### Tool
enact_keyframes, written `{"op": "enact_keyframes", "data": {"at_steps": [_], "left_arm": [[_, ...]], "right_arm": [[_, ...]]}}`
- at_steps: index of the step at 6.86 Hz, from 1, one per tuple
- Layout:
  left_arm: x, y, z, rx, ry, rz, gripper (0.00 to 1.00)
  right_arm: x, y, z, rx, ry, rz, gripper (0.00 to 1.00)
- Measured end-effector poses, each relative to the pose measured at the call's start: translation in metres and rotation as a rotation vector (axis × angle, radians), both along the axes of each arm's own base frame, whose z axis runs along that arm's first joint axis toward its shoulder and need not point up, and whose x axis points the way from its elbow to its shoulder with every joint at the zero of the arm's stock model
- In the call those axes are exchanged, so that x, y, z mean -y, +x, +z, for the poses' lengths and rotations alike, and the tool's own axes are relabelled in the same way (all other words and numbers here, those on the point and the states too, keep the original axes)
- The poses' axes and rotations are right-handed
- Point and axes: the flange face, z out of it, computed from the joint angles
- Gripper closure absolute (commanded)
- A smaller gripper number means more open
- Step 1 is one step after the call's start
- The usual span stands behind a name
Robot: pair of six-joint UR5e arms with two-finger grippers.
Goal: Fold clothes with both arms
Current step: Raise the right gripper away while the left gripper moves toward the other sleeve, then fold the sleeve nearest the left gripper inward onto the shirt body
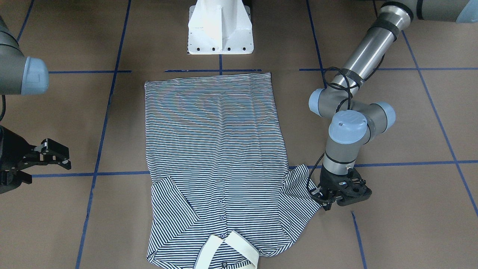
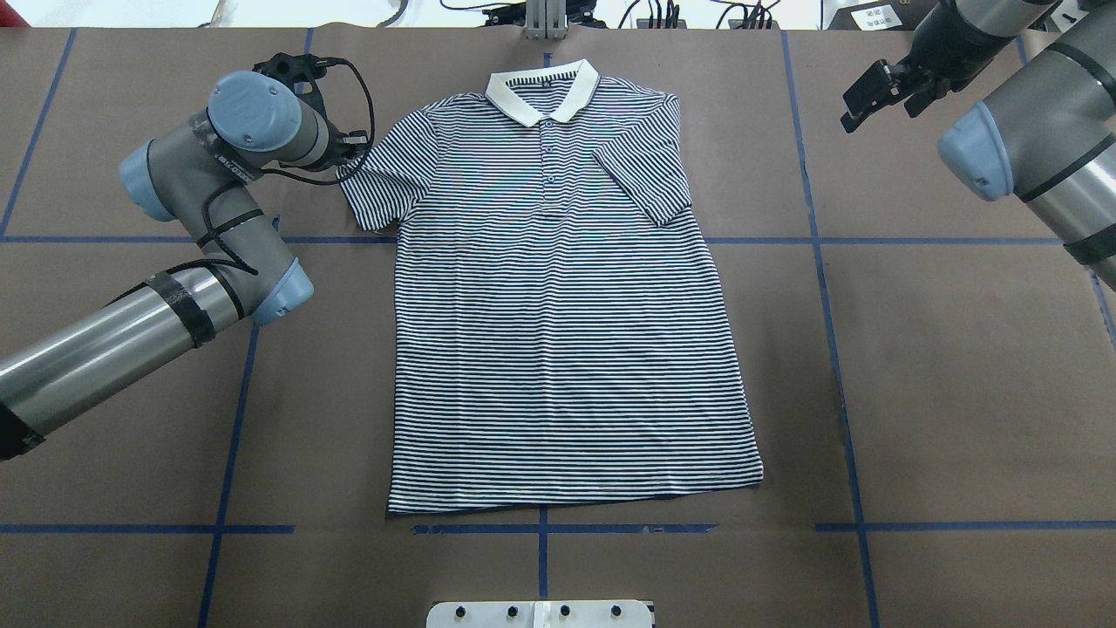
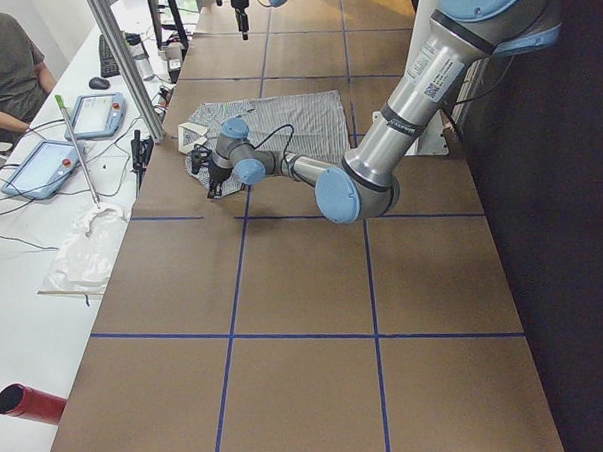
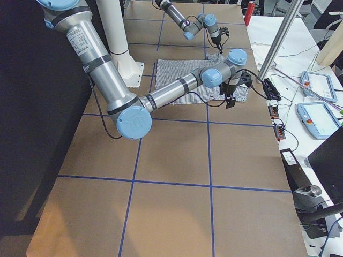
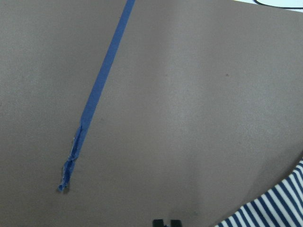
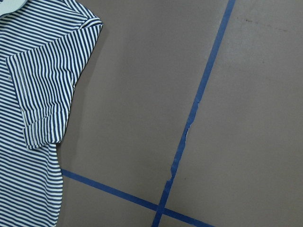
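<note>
Two tools are in play, and you have one polo shirt (image 2: 558, 331) to fold. It lies flat and face up on the tabletop (image 2: 959, 366), between the two tools. Its collar (image 2: 542, 87) end is the end nearest both tools. Its hem (image 2: 575, 493) is far from them, close to the robot's base.

Your left tool (image 1: 336, 196) is down low, just beside the edge of the sleeve (image 2: 375, 187) that sticks out toward it. Its fingers are together. Its own camera shows only bare tabletop and a corner of stripes. Your right tool (image 2: 882, 98) hangs up in the air, well apart from the shirt, with its fingers spread wide and nothing in them. The other sleeve (image 2: 643, 174), on that tool's side, lies against the shirt's body.

The shirt looks light, thin and floppy. It will likely sag and slide if you lift it by one spot. So pinch it at the edges. The sleeve tip or shoulder by the left tool seems the best first hold. The collar looks thicker and a bit stiffer, so it may keep its shape better. Go slowly, or the cloth could bunch up or slip out.
</note>
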Motion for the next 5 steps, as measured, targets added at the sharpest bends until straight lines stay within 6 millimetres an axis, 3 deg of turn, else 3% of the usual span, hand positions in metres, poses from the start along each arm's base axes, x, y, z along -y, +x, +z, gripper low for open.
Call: {"op": "enact_keyframes", "data": {"at_steps": [3,5], "left_arm": [[0.0,-0.003,-0.026,-0.002,-0.009,-0.005,1.0],[-0.007,-0.007,-0.077,-0.025,-0.075,-0.058,1.0]], "right_arm": [[0.001,-0.001,0.003,-0.001,-0.003,-0.001,0.0],[0.0,-0.001,0.003,0.0,-0.001,-0.002,0.0]]}}
